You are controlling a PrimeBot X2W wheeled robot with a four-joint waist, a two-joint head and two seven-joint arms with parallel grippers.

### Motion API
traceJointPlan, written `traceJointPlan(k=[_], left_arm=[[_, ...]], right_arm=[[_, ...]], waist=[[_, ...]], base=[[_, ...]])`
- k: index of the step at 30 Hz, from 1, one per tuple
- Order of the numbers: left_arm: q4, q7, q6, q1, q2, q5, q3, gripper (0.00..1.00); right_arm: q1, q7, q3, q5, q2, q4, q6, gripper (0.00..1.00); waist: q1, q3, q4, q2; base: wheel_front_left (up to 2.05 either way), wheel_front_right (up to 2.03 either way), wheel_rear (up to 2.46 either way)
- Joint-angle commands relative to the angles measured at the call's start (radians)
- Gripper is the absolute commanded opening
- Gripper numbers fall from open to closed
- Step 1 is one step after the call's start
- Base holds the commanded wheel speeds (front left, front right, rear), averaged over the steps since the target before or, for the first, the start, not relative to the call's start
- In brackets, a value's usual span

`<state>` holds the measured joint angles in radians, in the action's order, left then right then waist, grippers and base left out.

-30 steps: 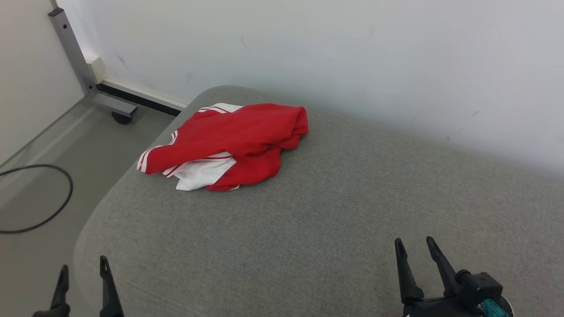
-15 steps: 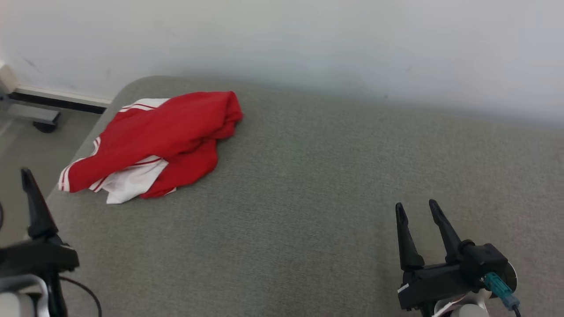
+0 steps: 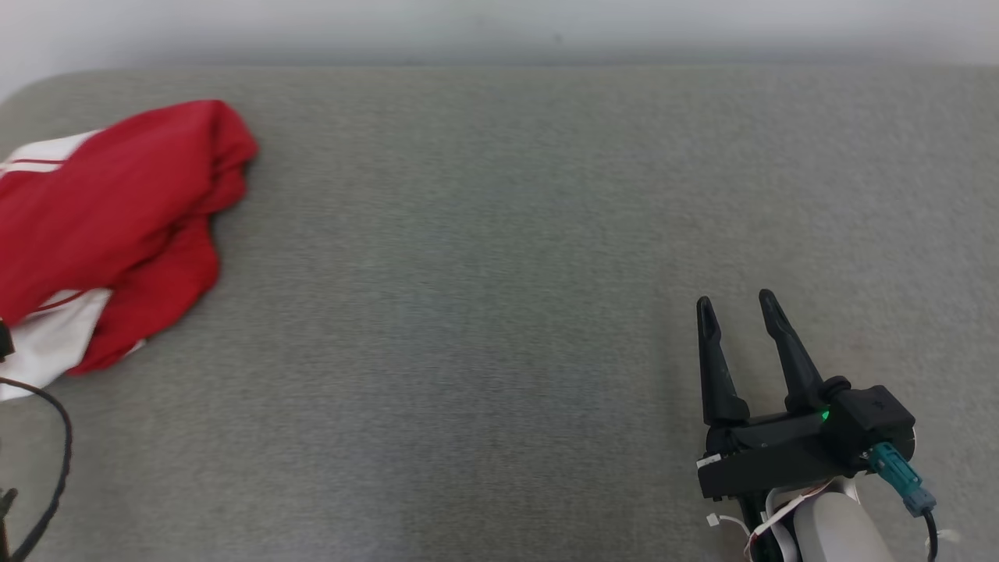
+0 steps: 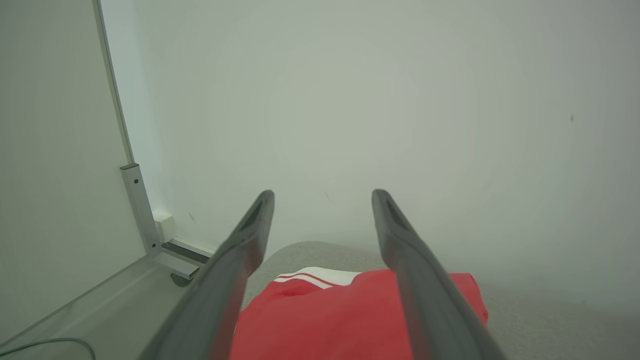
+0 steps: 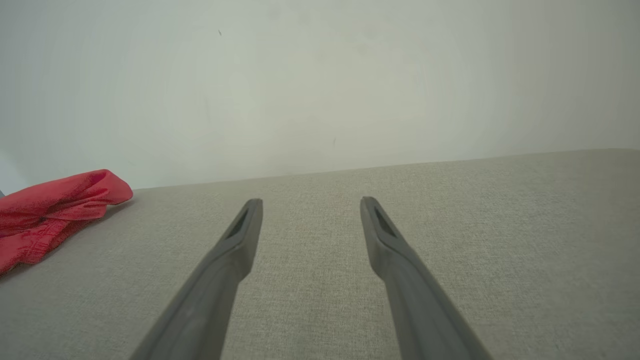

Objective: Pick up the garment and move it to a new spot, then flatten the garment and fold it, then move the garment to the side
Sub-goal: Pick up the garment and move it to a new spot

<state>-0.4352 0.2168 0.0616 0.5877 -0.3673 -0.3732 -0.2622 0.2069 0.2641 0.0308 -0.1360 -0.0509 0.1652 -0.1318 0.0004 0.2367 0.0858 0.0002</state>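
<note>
1. The garment (image 3: 117,226), red and white, lies crumpled at the far left corner of the grey cushion (image 3: 499,273), not yet lifted.
2. The left gripper (image 4: 322,194) is spread wide and empty, aimed over that corner.
3. The right gripper (image 3: 736,298) is spread wide and empty, over the cushion's near right part.
4. Change: the head camera has swung and the garment itself has not moved, so pickup is judged still pending.

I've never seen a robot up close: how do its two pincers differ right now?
The left pincer faces the red garment; the right pincer faces bare grey cushion. Beyond the left stands a metal frame; beyond the right, plain wall. Both are open and empty.
</note>
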Motion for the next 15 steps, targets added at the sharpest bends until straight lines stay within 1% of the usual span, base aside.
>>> traceJointPlan(k=[1,8,15], left_arm=[[-0.023,-0.005,0.007,0.022,-0.013,-0.015,-0.002,1.00],[-0.147,-0.086,0.031,0.073,-0.076,-0.029,0.015,1.00],[-0.310,-0.244,0.050,0.124,-0.128,-0.021,0.079,1.00]], right_arm=[[0.014,0.001,0.003,-0.010,0.001,-0.007,0.002,1.00],[0.018,0.001,0.009,-0.027,0.001,-0.013,0.002,1.00],[0.028,0.001,0.011,-0.038,0.001,-0.013,0.002,1.00]], waist=[[-0.0004,0.102,-0.115,-0.0002],[-0.0004,0.123,-0.153,-0.0002],[-0.0004,0.131,-0.164,-0.0002]], base=[[0.00,0.00,0.00],[0.00,0.00,0.00],[0.00,0.00,0.00]])
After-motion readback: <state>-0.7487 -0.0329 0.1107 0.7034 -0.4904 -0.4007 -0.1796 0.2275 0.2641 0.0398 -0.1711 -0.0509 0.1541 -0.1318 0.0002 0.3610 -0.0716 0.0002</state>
